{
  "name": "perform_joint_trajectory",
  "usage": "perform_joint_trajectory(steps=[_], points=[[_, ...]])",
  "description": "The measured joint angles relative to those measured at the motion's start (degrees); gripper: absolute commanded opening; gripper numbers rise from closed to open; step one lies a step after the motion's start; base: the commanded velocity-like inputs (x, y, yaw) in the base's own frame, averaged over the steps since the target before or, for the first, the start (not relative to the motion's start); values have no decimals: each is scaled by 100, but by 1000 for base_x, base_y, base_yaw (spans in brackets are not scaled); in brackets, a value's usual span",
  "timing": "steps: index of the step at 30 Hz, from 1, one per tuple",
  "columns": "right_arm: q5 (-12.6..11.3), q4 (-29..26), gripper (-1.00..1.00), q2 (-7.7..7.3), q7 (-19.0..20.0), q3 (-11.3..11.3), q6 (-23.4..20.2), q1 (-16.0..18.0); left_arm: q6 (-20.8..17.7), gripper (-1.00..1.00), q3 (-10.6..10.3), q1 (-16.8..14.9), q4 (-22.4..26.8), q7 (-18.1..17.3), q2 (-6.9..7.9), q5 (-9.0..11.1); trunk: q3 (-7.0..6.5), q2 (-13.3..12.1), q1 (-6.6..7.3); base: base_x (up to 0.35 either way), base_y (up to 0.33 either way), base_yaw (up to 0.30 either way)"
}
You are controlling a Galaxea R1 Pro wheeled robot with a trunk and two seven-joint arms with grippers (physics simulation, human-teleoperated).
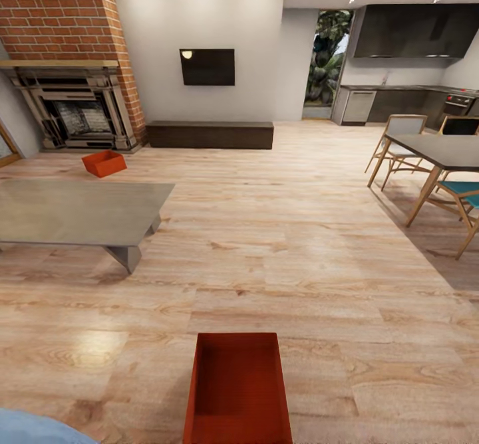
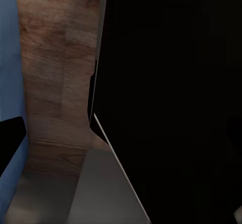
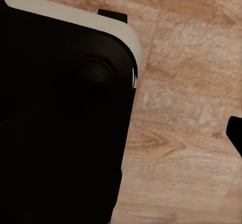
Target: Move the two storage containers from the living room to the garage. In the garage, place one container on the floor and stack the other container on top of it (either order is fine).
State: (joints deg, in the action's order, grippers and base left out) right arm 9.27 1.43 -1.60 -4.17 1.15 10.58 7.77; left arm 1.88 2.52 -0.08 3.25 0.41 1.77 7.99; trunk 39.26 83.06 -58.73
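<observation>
1. Reading grippers: can't tell the state of either; wrist views give dark robot body over wood-plank floor.
2. Near container bottom centre; far container upper left by fireplace.
3. Step: fetching, still in living room. Next: approach near bin, grasp it.

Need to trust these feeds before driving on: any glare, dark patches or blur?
Head view: sharp, evenly lit; soft ceiling-light sheen on the wood floor, both storage containers clear. Left wrist view: mostly black, dim and blurry. Right wrist view: dark robot body blocks half, floor grain soft.
</observation>
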Motion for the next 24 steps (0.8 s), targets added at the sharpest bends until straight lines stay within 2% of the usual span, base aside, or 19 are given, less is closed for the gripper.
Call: perform_joint_trajectory(steps=[24], points=[[13,0,100,-9,1,-1,6,1,-5,100,0,0,0,0,0,0,221,0,0,0,0,0]])
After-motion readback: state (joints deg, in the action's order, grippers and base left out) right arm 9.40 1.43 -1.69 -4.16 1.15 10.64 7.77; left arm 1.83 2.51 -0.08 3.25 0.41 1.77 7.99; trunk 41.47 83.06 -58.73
